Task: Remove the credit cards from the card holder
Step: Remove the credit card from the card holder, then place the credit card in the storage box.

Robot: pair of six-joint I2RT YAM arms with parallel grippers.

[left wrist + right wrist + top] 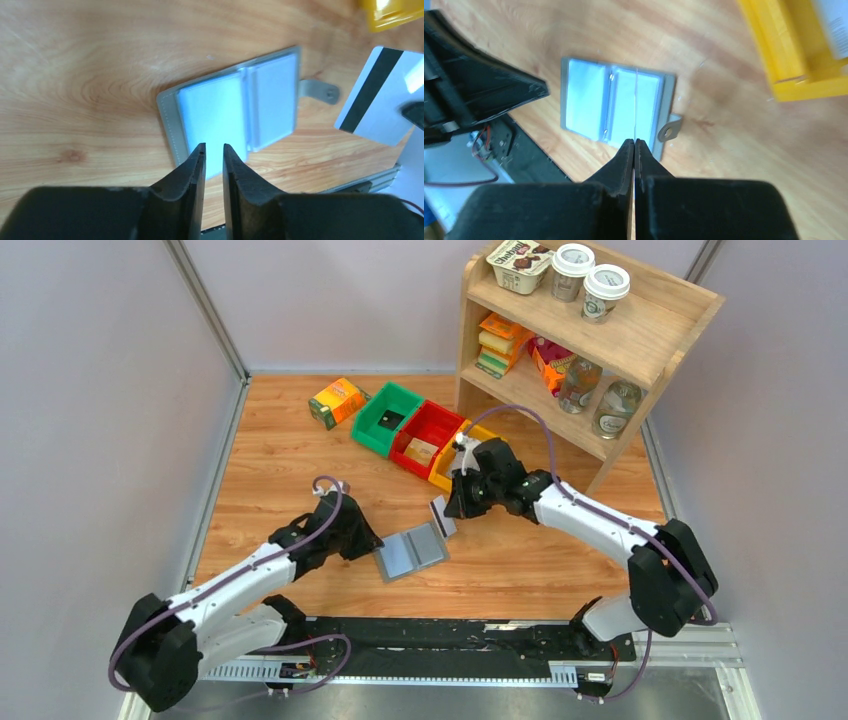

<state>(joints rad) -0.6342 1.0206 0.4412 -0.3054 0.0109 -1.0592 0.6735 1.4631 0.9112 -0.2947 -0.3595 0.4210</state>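
One card [375, 97] (black-striped) in right claw [634, 144], one open card holder [412, 552].

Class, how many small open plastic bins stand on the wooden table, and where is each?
3, in a row beside the wooden shelf: the green plastic bin leftmost, the red plastic bin in the middle, the yellow plastic bin rightmost, partly hidden by the right arm.

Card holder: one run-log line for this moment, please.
card holder open flat on table | right gripper shut on credit card, held apart from holder | left gripper open, over holder's edge
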